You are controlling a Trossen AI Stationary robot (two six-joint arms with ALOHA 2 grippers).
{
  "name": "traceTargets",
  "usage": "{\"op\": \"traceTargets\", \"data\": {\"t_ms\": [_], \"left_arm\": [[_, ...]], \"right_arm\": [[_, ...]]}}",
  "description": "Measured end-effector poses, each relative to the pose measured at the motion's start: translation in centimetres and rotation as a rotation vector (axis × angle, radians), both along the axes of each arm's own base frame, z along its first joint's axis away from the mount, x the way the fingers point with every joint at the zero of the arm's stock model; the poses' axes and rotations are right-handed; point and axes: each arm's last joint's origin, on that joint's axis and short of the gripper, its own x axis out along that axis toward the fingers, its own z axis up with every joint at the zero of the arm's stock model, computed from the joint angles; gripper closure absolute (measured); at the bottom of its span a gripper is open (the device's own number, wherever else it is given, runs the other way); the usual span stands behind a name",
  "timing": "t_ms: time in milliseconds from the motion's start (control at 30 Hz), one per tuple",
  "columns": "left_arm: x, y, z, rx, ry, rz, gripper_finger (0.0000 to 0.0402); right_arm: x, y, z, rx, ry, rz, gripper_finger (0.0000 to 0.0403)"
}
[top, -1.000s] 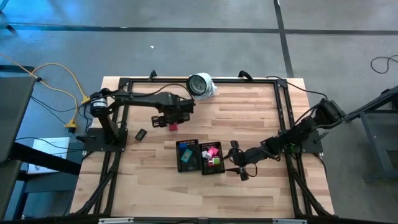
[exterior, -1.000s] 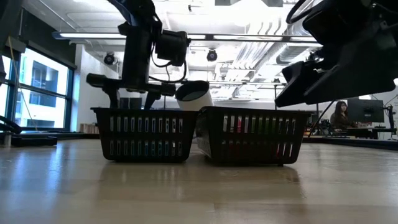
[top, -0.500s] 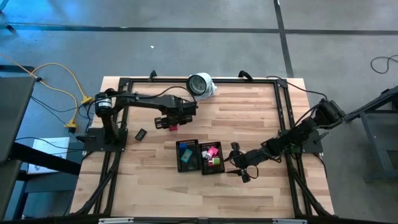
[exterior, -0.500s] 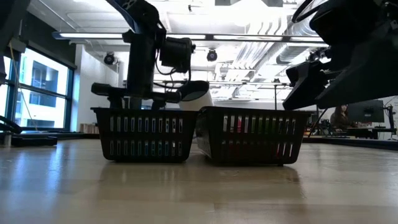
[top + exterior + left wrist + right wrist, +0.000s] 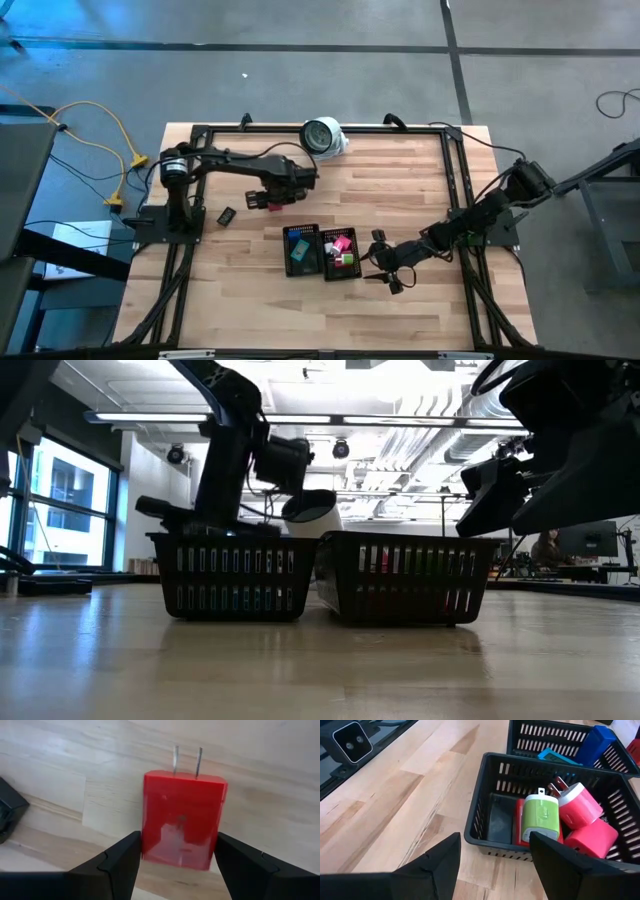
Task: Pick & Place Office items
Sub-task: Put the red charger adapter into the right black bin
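A red charger (image 5: 182, 822) lies flat on the wooden table, its two prongs (image 5: 187, 760) pointing away from the wrist camera. My left gripper (image 5: 177, 842) points down over it, open, with one finger close beside each long side; I see no grip. From above, the charger (image 5: 277, 204) shows just under that gripper (image 5: 274, 197), left of and beyond the trays. The left black mesh tray (image 5: 301, 250) holds blue and teal pieces. The right one (image 5: 485, 795) holds a green charger (image 5: 542, 815) and pink chargers (image 5: 580, 802). My right gripper (image 5: 495, 845) hovers open near the right tray's near right corner.
A small black piece (image 5: 226, 215) lies on the table left of the red charger. A round white-and-grey object (image 5: 324, 135) stands at the far edge. A black frame (image 5: 455, 180) borders the table. Bare wood lies in front of the trays.
My left gripper has come down toward the red charger, still pointing down and still open; in the low view its fingers have sunk behind the left tray. The charger has not moved.
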Motion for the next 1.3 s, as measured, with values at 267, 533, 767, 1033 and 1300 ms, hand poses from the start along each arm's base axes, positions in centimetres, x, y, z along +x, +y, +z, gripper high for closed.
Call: {"op": "traceTargets", "data": {"t_ms": [267,533,767,1033,1300], "left_arm": [[0.3,0.3,-1.7,-0.054,0.049,-0.016,0.0167],[0.3,0.5,-1.8,-0.048,0.045,-0.015,0.0167],[0.3,0.7,-1.9,-0.032,0.048,-0.055,0.0188],[0.4,0.9,-1.9,0.084,0.072,-0.077,0.0197],[0.4,0.5,-1.9,0.211,0.115,-0.141,0.0197]], "right_arm": [[0.0,0.0,0.0,-0.002,0.003,0.0,0.018],[0.0,0.0,-0.1,-0.005,0.01,0.0,0.018],[-0.1,0.0,-0.1,-0.007,0.013,0.0,0.018],[-0.1,0.0,-0.2,-0.011,0.02,0.001,0.018],[-0.2,-0.1,-0.4,-0.026,0.038,-0.009,0.018]]}}
